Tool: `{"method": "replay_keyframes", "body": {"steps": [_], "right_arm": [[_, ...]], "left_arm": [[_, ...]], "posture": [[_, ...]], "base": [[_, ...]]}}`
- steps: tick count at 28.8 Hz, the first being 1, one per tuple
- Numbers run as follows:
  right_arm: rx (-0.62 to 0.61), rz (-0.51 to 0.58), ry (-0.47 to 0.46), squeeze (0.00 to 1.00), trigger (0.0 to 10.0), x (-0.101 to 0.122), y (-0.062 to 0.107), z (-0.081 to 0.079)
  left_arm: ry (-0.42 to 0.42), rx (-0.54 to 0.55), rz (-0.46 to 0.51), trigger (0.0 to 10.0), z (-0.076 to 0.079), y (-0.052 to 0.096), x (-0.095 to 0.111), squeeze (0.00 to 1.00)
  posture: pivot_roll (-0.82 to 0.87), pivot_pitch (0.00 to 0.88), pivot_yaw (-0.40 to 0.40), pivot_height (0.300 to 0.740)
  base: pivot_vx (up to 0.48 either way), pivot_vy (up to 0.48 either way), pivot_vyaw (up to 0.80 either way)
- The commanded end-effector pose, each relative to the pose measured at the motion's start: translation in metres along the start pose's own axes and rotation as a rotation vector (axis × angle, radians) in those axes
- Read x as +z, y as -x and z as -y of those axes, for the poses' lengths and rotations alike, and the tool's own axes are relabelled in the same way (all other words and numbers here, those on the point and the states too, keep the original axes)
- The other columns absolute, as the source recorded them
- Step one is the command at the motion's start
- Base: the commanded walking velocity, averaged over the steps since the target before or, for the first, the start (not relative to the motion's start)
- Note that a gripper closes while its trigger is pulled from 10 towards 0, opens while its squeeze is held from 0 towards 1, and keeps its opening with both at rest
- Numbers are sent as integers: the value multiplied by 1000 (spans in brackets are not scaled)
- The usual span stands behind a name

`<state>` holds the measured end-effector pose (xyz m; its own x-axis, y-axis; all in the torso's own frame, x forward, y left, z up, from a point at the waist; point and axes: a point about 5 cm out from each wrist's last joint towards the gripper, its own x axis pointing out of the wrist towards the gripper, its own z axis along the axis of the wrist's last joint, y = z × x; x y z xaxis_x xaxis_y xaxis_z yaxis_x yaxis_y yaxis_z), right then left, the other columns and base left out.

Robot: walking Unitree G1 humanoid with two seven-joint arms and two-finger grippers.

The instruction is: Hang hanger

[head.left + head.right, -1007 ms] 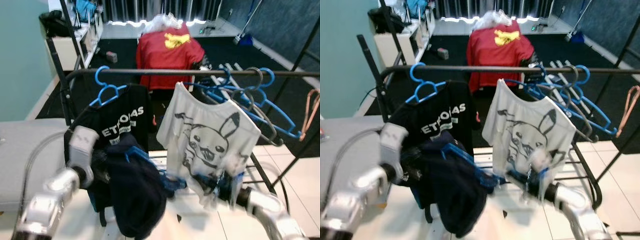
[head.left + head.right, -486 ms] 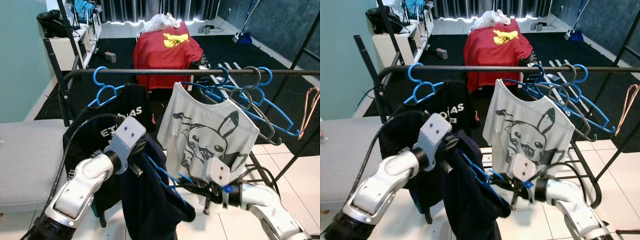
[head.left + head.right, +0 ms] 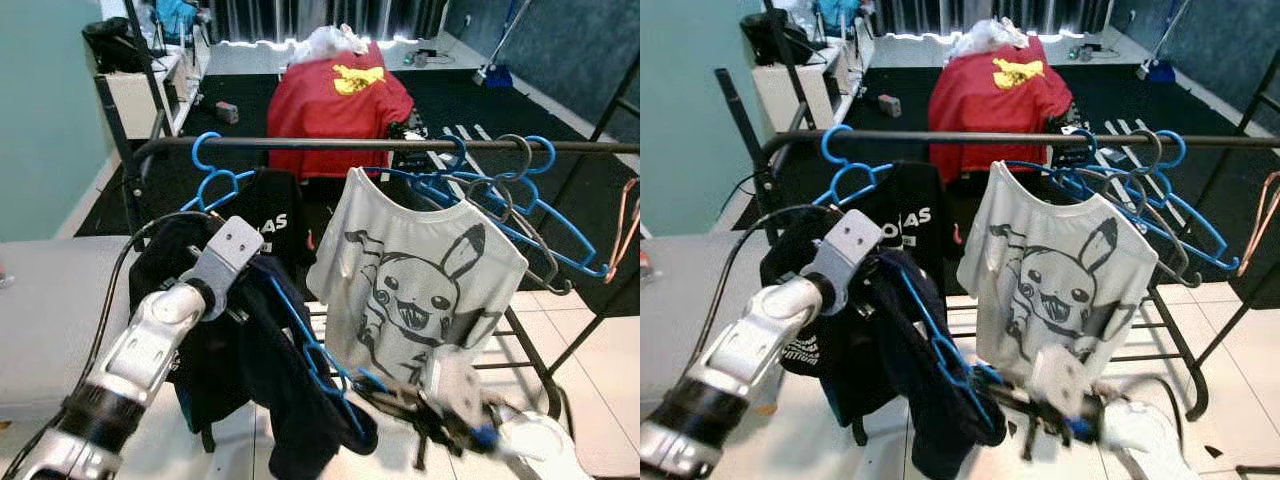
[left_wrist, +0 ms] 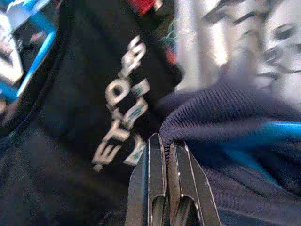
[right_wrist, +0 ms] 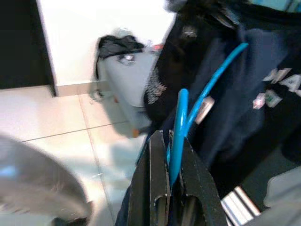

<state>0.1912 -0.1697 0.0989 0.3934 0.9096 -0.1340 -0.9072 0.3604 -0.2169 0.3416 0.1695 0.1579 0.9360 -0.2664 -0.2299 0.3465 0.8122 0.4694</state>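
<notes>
A blue hanger point(image 3: 300, 340) carries a navy garment point(image 3: 265, 385) and slants down in front of the rack, below the black rail point(image 3: 330, 144). My left gripper point(image 3: 255, 288) holds the upper end, its fingers point(image 4: 160, 160) shut on the garment's navy edge. Low at the right, blurred, my right gripper point(image 3: 378, 388) is shut on the hanger's blue wire point(image 5: 181, 117). A black printed shirt point(image 3: 278, 212) on a blue hanger and a white cartoon shirt point(image 3: 415, 280) hang on the rail behind.
Several bare blue and grey hangers point(image 3: 520, 195) crowd the rail's right half, and a pink one point(image 3: 628, 215) hangs at the far right. A red shirt point(image 3: 335, 100) is draped behind the rack. A grey cushion point(image 3: 45, 320) lies to the left, white tile floor point(image 3: 590, 380) to the right.
Over the second, my left arm lifted the navy garment up toward the rail. My right gripper rose too, and the hanger turned.
</notes>
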Motion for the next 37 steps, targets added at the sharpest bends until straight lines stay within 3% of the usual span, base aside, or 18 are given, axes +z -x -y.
{"method": "replay_keyframes", "body": {"steps": [1, 6, 11, 15, 20, 23, 25, 27, 28, 29, 30, 32, 33, 34, 35, 36, 37], "right_arm": [[65, -39, 8, 0, 0, -4, 11, -9], [23, -63, 85, 0, 0, -6, 27, -13], [50, -65, 105, 0, 0, -9, 28, -20], [161, -89, 96, 0, 0, -23, 26, -48], [159, -83, 115, 0, 0, -25, 27, -51], [115, -65, 130, 0, 0, -21, 20, -39], [-165, -12, 33, 0, 0, -16, 7, -2], [-165, -12, 33, 0, 0, -16, 7, -2], [-291, -22, -41, 0, 0, -17, 0, 20], [-291, -22, -41, 0, 0, -17, 0, 20], [-366, -43, -90, 0, 0, -17, -2, 37], [-366, -43, -90, 0, 0, -17, -2, 37], [-321, -80, -80, 0, 0, -15, -8, 45], [-321, -80, -80, 0, 0, -15, -8, 45], [-203, -125, -30, 0, 0, -16, -19, 47], [-203, -125, -30, 0, 0, -16, -19, 47], [-79, -174, -2, 0, 0, -21, -27, 43]], "left_arm": [[-9, 240, -40, 0, -48, 9, -6, 0], [-16, 317, -90, 0, -64, 11, -19, 0], [-10, 345, -134, 0, -70, 11, -32, 0], [2, 377, -199, 0, -76, 14, -51, 0], [14, 388, -228, 0, -79, 18, -61, 0], [22, 362, -256, 0, -75, 22, -74, 0], [78, 242, -128, 0, -59, 15, -58, 0], [78, 242, -128, 0, -59, 15, -58, 0], [133, 154, -34, 0, -46, 11, -45, 0], [133, 154, -34, 0, -46, 11, -45, 0], [199, 63, 65, 0, -30, 10, -29, 0], [199, 63, 65, 0, -30, 10, -29, 0], [254, -67, 147, 0, -7, 12, -13, 0], [254, -67, 147, 0, -7, 12, -13, 0], [270, -204, 155, 0, 17, 18, -8, 0], [270, -204, 155, 0, 17, 18, -8, 0], [250, -318, 113, 0, 37, 27, -14, 0]], "posture": [[-22, 44, 13, 740], [-23, 48, 15, 740], [-23, 52, 12, 740], [-21, 53, 10, 740], [-20, 55, 12, 740], [-24, 60, 14, 740], [-29, 65, 9, 740], [-29, 65, 9, 740], [-34, 63, 15, 740], [-34, 63, 15, 740], [-37, 62, 23, 740], [-37, 62, 23, 740], [-28, 60, 22, 740], [-28, 60, 22, 740], [-20, 63, 12, 740], [-20, 63, 12, 740], [-16, 64, 9, 740]], "base": [[0, 0, 0], [0, 0, 0], [0, 0, 0], [0, 0, 0], [0, 0, 0], [0, 0, 0], [0, 0, 0], [0, 0, 0], [0, 0, 0], [0, 0, 0], [0, 0, 0], [0, 0, 0], [0, 0, 0], [0, 0, 0], [0, 0, 0], [0, 0, 0], [0, 0, 0]]}}
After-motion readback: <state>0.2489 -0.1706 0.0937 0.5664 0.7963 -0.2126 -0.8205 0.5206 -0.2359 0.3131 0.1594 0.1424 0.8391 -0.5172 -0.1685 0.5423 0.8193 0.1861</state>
